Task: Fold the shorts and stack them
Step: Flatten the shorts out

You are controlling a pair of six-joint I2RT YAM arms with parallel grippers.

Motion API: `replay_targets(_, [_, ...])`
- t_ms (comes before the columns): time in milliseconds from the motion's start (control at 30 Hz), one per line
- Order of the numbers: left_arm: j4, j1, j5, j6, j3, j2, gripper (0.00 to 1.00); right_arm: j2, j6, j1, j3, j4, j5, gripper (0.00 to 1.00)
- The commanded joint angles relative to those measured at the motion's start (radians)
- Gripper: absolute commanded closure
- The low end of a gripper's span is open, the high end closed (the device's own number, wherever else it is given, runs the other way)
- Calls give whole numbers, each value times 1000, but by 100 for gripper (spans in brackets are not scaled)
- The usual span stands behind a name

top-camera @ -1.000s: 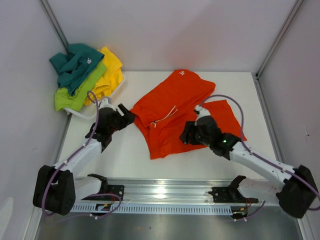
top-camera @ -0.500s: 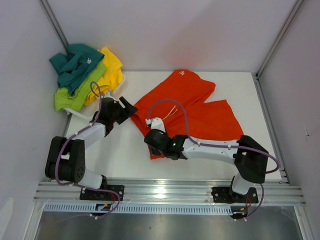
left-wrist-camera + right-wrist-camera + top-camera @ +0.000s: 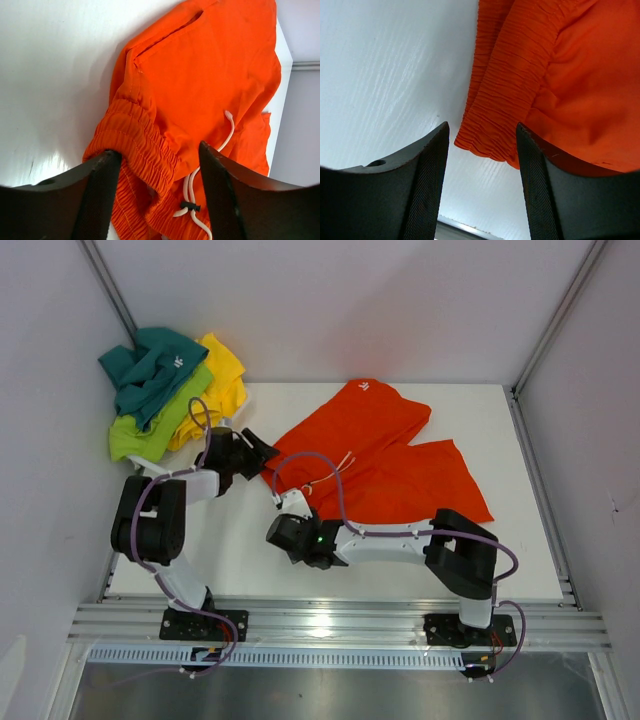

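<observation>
Four shorts are seen on the table (image 3: pixel 240 555). An orange pair (image 3: pixel 385 465) is spread over the table's middle, creased and partly doubled over. The other three (teal, lime and yellow) are heaped in a pile (image 3: pixel 170 390) at the table's far-left corner.

The left gripper (image 3: pixel 159 152) is set at the end of the waistband (image 3: pixel 135 145) nearer the table's left side. Its fingers are spread, the ribbed band lies between them, and nothing is pinched yet. The right gripper (image 3: pixel 481 135) is held low over the waistband's other end, toward the table's near edge. Its fingers are likewise apart, and bare table shows between one finger and the cloth.

The fabric is judged light, limp and fairly slick. If it is lifted by one point only, it can be expected to sag and bunch. The gathered elastic waistband is the thickest and firmest part, so a hold is best taken there, at both ends together, so that the cloth is kept flat. The white drawstring (image 3: pixel 227 135) lies loose on top and is better left out of the pinch, since it may be snagged or dragged.
</observation>
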Motion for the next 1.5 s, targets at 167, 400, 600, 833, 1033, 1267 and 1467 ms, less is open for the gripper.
replay_targets(167, [111, 16, 9, -54, 59, 93, 53, 133, 11, 29, 159, -108, 156, 44])
replay_targets(400, [117, 23, -4, -56, 96, 158, 81, 195, 27, 37, 225, -184, 239, 48])
replay_targets(600, [137, 36, 2, -70, 91, 171, 92, 224, 39, 39, 255, -245, 314, 52])
replay_targets(833, [139, 53, 16, -70, 99, 168, 100, 256, 56, 46, 293, -320, 368, 59])
replay_targets(1033, [137, 55, 26, -67, 106, 170, 100, 297, 41, 83, 321, -331, 380, 55])
replay_targets(1267, [131, 55, 39, -56, 112, 168, 100, 361, 54, 82, 373, -400, 440, 55])
replay_targets(1467, [125, 55, 45, -50, 119, 173, 100, 390, 54, 83, 411, -448, 490, 57])
